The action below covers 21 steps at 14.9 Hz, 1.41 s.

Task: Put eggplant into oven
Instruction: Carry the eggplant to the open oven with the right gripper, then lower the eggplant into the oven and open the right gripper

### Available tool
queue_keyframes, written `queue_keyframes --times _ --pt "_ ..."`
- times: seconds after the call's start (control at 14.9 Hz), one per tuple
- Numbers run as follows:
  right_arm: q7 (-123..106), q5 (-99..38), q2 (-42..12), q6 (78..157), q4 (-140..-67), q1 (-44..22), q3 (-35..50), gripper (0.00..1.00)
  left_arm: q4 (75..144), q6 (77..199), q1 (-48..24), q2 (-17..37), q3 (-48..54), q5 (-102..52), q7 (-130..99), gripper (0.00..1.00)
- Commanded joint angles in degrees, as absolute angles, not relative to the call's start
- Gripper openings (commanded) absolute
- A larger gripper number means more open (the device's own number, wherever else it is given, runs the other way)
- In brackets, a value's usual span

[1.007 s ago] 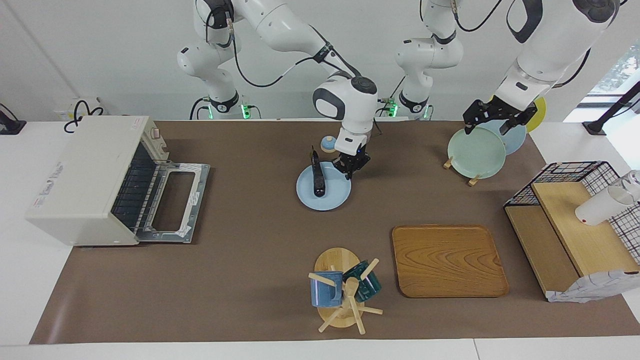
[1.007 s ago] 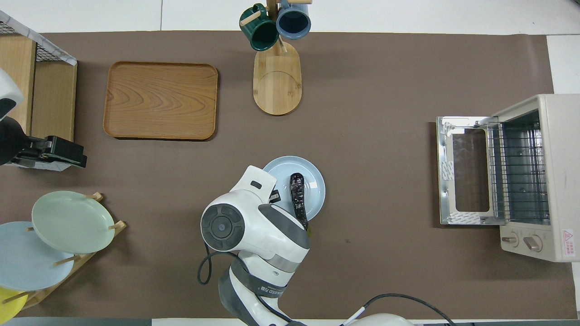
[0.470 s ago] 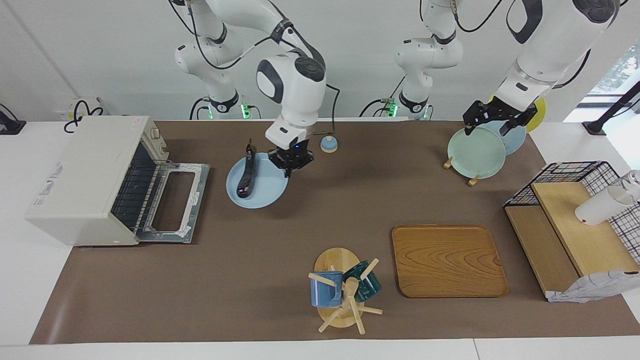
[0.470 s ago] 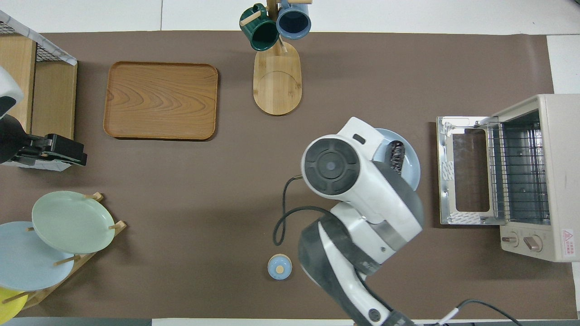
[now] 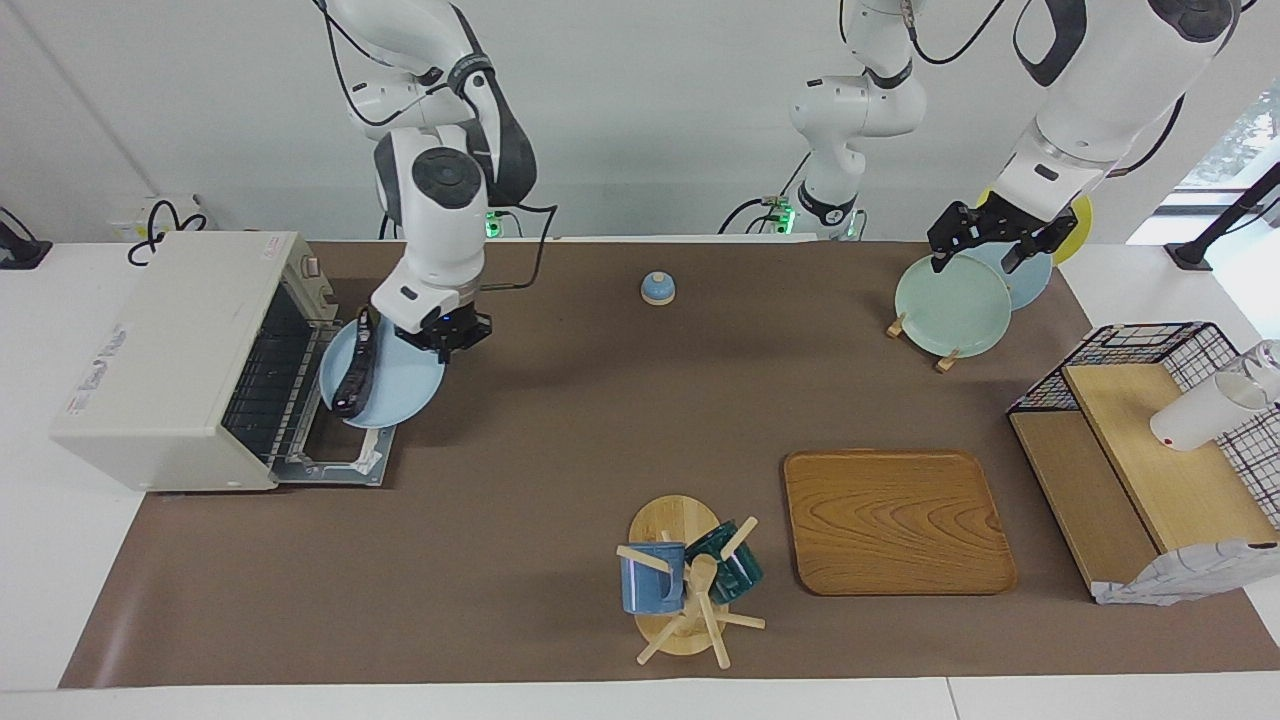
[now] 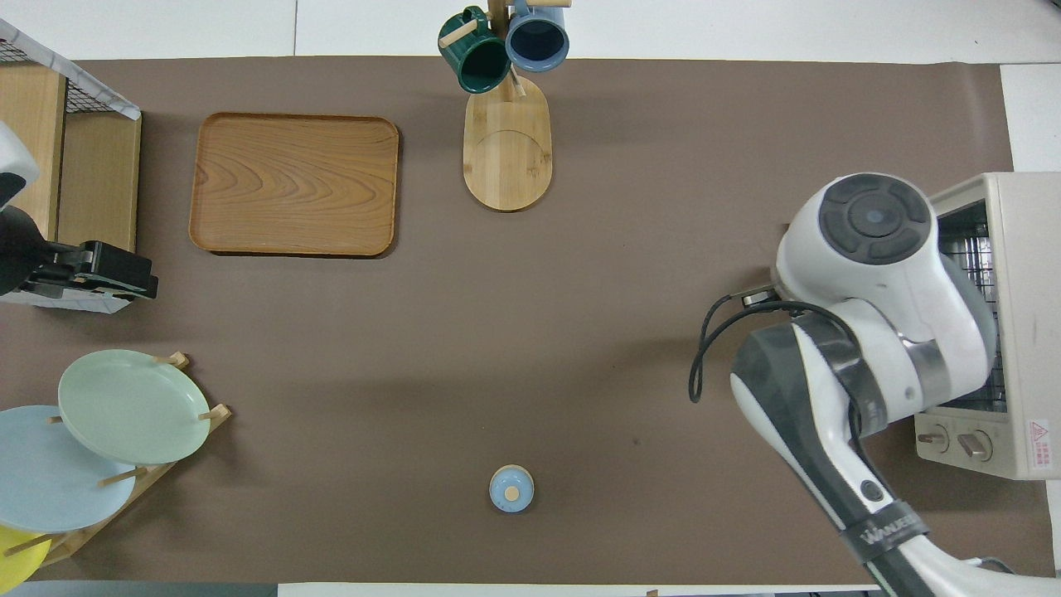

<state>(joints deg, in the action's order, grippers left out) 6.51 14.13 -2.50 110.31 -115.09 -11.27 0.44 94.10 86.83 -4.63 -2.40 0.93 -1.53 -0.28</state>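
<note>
Brown matting spans your table: the boxy cream-white toaster oven (image 5: 170, 360) gapes, and your right gripper (image 5: 441, 336), clamped on the pale blue round plate (image 5: 385, 382), has swung it over the dropped door. On it rides the slim dark purple eggplant (image 5: 355, 368). Insertion looks imminent. Your left gripper (image 5: 985, 235) waits, parted, beside the racked green plate (image 5: 952, 305).

Hidden in the overhead view under the right arm (image 6: 879, 298): eggplant, its plate, right gripper, and the oven (image 6: 1007, 323) door.

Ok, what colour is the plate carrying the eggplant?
Light blue; the plate under the eggplant shows best in the facing view.
</note>
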Motion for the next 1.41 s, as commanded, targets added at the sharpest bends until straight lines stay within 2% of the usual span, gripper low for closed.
queue_keyframes --times 0.0,0.27,0.54,0.74,0.94,1.07,1.34 --pt "-1.8 14.1 0.0 110.8 -118.5 -4.7 1.5 0.0 93.5 87.3 -4.8 -2.4 0.7 -1.1 -1.1 1.0" --pt "-10.4 13.9 0.8 111.5 -121.0 2.4 1.5 0.0 93.9 86.7 -4.5 -3.0 0.7 -1.3 -0.9 1.0" --pt "-12.1 10.6 2.0 112.3 -124.1 4.0 1.5 0.0 94.0 86.8 -4.1 -3.4 0.6 -1.2 -1.1 1.0" --pt "-14.9 10.5 2.4 116.9 -126.6 4.8 1.3 0.0 94.0 86.6 -1.0 -3.4 3.2 -1.2 -1.2 1.0" --pt "-17.4 10.5 2.8 120.1 -128.5 6.5 1.3 0.0 94.0 86.5 -1.2 -3.4 3.3 -1.2 -1.1 1.0" --pt "-19.7 10.5 2.8 120.5 -128.7 7.9 1.3 0.08 94.1 86.8 -1.1 -3.5 3.3 -1.2 -0.9 1.0" --pt "-20.2 10.4 2.8 119.5 -128.2 8.0 1.5 0.31 94.2 86.7 -0.9 -3.5 3.1 -1.2 -0.9 1.0"
